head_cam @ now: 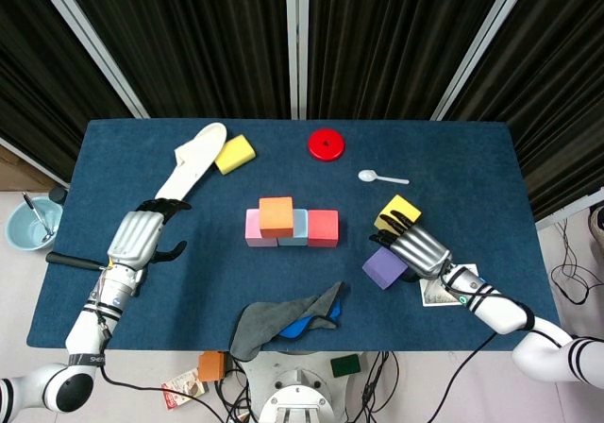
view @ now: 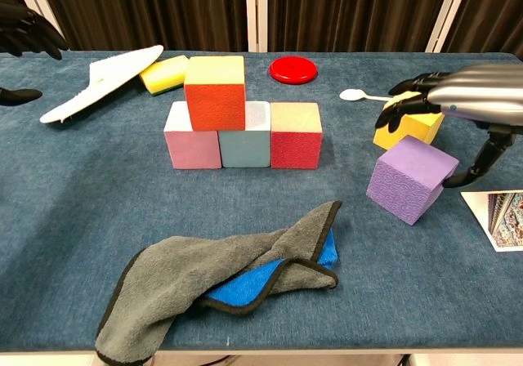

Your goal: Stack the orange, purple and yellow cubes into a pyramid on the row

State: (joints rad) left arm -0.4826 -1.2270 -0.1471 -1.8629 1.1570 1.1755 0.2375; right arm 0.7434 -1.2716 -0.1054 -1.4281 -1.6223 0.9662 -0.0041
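A pink cube [head_cam: 253, 228], a grey-blue cube [head_cam: 299, 228] and a red cube [head_cam: 323, 228] form the row. The orange cube [head_cam: 276, 215] sits on top, over the pink and grey-blue ones [view: 215, 92]. To the right the purple cube [head_cam: 381, 268] lies tilted on the table [view: 411, 178], with the yellow cube [head_cam: 396, 210] just behind it [view: 409, 127]. My right hand [head_cam: 416, 247] hovers over the purple cube's right side, fingers spread behind it and thumb down beside it [view: 467, 103], holding nothing. My left hand [head_cam: 140, 235] rests open at the far left.
A white shoe-shaped piece [head_cam: 198, 154] and a yellow sponge [head_cam: 235, 154] lie at the back left. A red disc [head_cam: 326, 144] and a white spoon [head_cam: 382, 177] lie behind the cubes. A grey cloth over a blue one [view: 237, 272] sits at the front. A picture card [view: 498, 207] lies right.
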